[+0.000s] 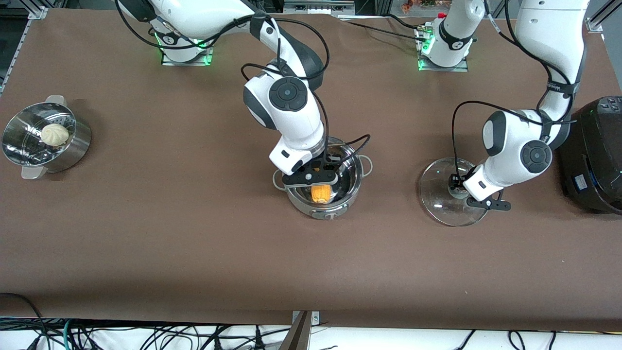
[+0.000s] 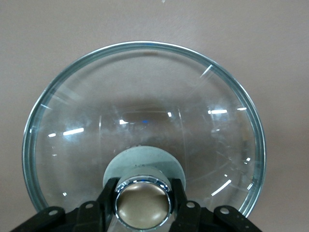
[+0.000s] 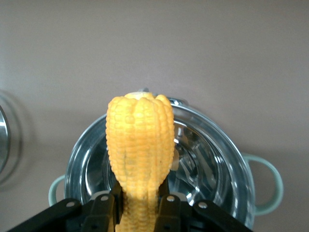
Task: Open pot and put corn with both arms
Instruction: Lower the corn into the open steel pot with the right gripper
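- We see the pot standing near the middle of the table, with no lid on it, and its steel inside is bare and shiny.
- The right gripper is over the open pot, and its two fingers are closed on the corn.
- In the right wrist view the corn stands out from between the fingers; they grip it at one end, and the free end points away from the gripper, above the pot.
- The corn is still held in the air over the pot's mouth; we cannot tell if it touches the bottom.
- The left gripper is closed on the knob of the glass lid.
- The lid is held just above the table toward the left arm's end, well apart from the pot, between the pot and the black cooker.
- In the left wrist view the knob sits tight between the two fingers, and the lid spreads out under them.
- A perforated steel bowl with a white bun in it stands toward the right arm's end of the table.
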Robot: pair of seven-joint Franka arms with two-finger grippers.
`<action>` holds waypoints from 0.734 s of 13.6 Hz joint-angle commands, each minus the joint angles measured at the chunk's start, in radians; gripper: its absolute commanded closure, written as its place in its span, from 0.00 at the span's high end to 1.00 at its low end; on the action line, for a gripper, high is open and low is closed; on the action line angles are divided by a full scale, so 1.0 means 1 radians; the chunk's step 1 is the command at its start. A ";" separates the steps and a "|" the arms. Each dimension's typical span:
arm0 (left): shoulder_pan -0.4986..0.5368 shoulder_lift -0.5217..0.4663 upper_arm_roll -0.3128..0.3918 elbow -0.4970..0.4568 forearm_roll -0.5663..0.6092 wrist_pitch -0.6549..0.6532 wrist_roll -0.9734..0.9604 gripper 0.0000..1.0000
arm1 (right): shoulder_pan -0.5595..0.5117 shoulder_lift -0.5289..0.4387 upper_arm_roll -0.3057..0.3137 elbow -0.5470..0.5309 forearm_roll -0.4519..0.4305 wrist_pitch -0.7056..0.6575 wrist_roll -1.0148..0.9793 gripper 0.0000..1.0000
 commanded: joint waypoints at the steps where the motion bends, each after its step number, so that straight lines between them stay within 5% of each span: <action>1: 0.002 -0.004 0.014 -0.006 0.012 0.006 0.043 0.00 | 0.008 0.053 -0.008 0.055 -0.016 0.038 0.016 0.00; 9: 0.002 0.008 0.031 -0.021 0.012 0.000 0.043 0.47 | 0.006 0.104 -0.007 0.053 -0.014 0.083 0.014 0.00; 10: 0.002 0.005 0.032 -0.022 0.012 -0.002 0.045 0.52 | 0.006 0.110 -0.007 0.050 -0.014 0.090 0.014 0.30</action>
